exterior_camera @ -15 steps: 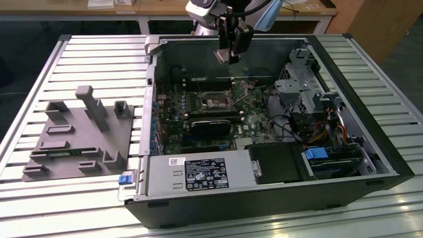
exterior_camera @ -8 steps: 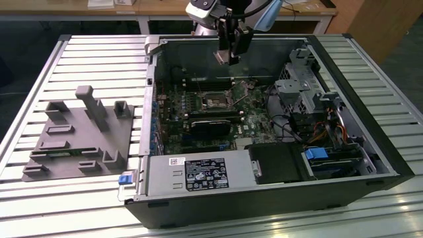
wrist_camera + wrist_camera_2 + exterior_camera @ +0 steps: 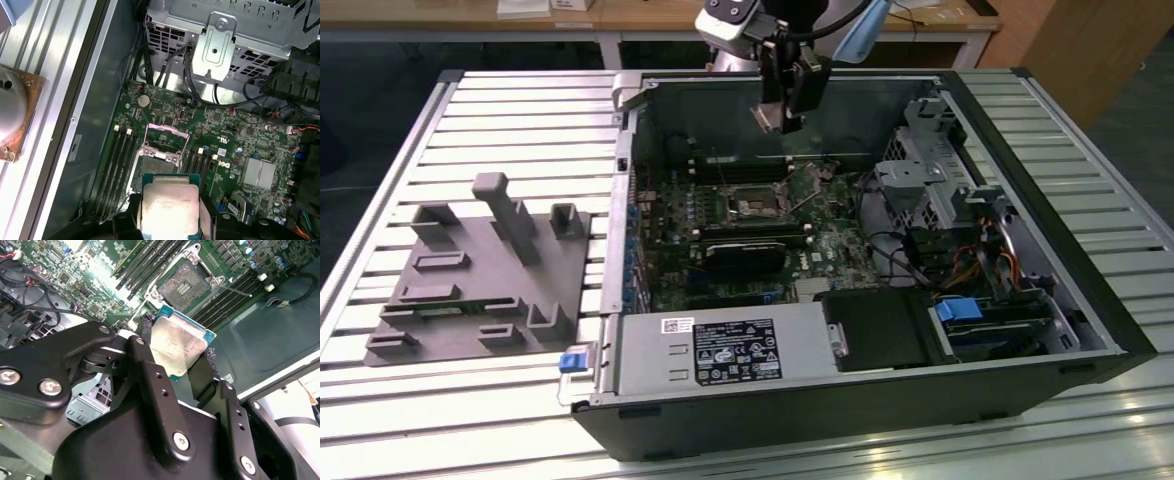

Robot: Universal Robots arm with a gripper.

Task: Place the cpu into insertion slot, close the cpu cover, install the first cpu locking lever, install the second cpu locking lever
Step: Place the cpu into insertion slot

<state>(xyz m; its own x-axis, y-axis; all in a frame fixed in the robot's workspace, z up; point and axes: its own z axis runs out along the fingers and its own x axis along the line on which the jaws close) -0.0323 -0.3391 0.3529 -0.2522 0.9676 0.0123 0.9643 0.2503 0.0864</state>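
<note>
My gripper hangs over the open computer case, above its far wall, shut on the cpu. The cpu is a flat square chip with a dull silver top and a green rim, pinched at two opposite edges between the black fingers; it also shows in the first wrist view. The insertion slot lies below on the green board with its dark centre bare, seen in the first wrist view and the exterior view too. The cpu cover stands swung open at the slot's right side. A thin locking lever sticks out beside the slot.
Black memory slots run along both sides of the socket. A silver drive cage and cables fill the case's right side in the exterior view, with the power supply at the front. A grey fixture plate lies on the slatted table, left of the case.
</note>
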